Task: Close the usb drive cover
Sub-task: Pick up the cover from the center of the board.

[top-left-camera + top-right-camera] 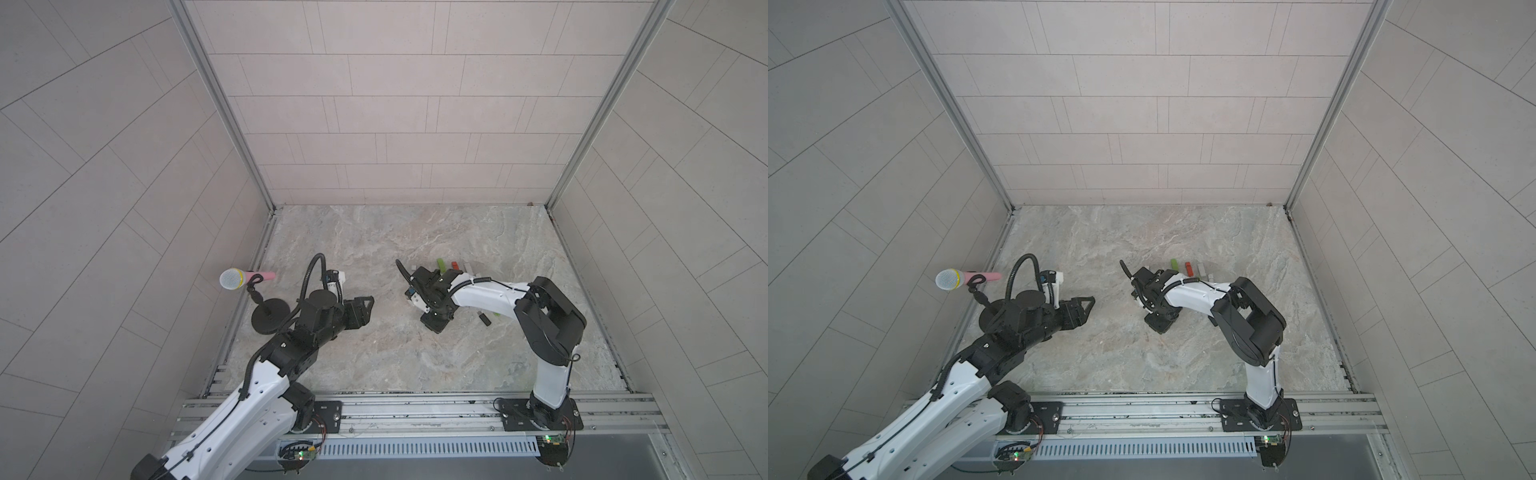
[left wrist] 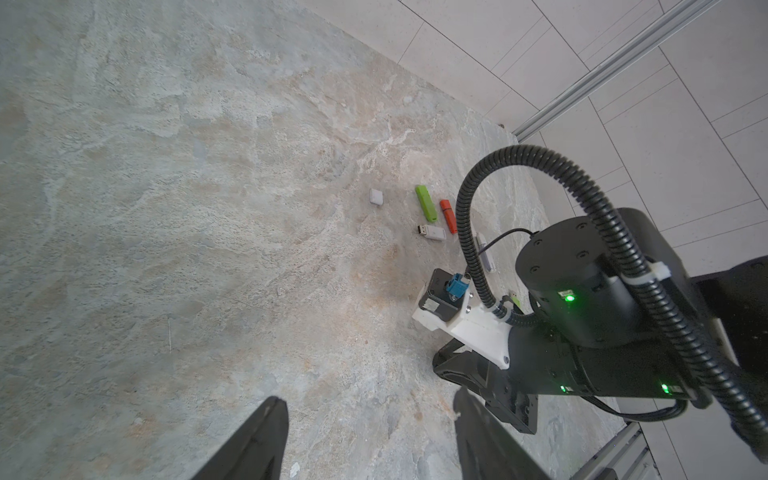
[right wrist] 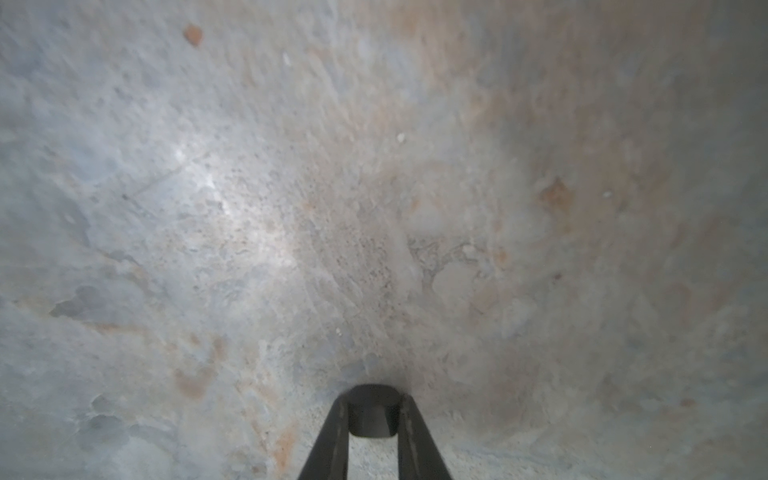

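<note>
Right tool (image 3: 372,401) pinches a small black cap (image 3: 371,417) at the surface (image 3: 249,208); left tool (image 2: 370,440) hangs open. The black usb drive (image 1: 483,319) lies just beside the right arm (image 1: 490,297), probably light, stiff, slippery; best held by its body sides

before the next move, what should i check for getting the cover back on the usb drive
1. Right hand shut on a small black piece, likely a cap: ok.
2. Black usb drive lying free on the table beside the right arm, plug end apparently bare: ok.
3. Open end of the held piece facing that plug: cannot tell.
4. Left hand open and empty, free to steady the drive: ok.
5. Right hand raised off the table: cannot tell; its wrist view shows only close, blurred surface.
6. White usb drive covered: not ok; plug bare, white cap lies apart.
</note>
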Available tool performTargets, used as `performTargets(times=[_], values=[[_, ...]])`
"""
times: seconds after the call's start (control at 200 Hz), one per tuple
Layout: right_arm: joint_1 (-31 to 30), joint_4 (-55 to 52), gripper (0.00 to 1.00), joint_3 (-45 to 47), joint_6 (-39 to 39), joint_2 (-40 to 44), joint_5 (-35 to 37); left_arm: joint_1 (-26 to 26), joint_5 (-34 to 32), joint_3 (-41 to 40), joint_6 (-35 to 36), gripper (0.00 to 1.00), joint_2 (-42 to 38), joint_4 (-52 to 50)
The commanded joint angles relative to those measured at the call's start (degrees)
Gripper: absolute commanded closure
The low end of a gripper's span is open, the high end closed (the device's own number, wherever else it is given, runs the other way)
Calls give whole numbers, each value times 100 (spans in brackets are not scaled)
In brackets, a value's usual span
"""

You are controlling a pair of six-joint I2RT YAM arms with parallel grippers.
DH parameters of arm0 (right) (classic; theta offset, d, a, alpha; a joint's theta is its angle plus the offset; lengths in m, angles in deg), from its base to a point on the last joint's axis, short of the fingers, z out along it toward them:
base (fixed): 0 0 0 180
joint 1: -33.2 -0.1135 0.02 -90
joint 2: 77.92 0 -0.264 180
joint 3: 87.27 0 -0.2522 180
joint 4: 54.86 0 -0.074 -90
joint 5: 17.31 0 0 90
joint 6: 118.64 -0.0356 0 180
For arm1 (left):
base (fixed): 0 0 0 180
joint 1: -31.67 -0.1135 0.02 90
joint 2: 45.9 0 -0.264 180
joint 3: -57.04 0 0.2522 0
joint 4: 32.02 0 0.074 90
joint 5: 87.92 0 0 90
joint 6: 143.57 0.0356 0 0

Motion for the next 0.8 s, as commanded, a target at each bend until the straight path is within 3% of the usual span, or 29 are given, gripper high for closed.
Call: performTargets(times=[0.0,0.255,0.48,0.645,0.796], values=[[18,-155,81,70,-49,-238,103,-29,44,-45,-19,30,-13,130],[11,543,82,523,433,635,-195,-29,111,-94,21,30,82,142],[10,1348,82,1210,1452,1729,-601,-30,485,-197,-71,30,354,499],[9,1963,82,1728,2067,2450,-1121,-29,1321,-188,-88,30,960,1103],[0,2503,82,2079,2403,2927,-1575,-8,2515,-54,-220,31,1725,1765]])
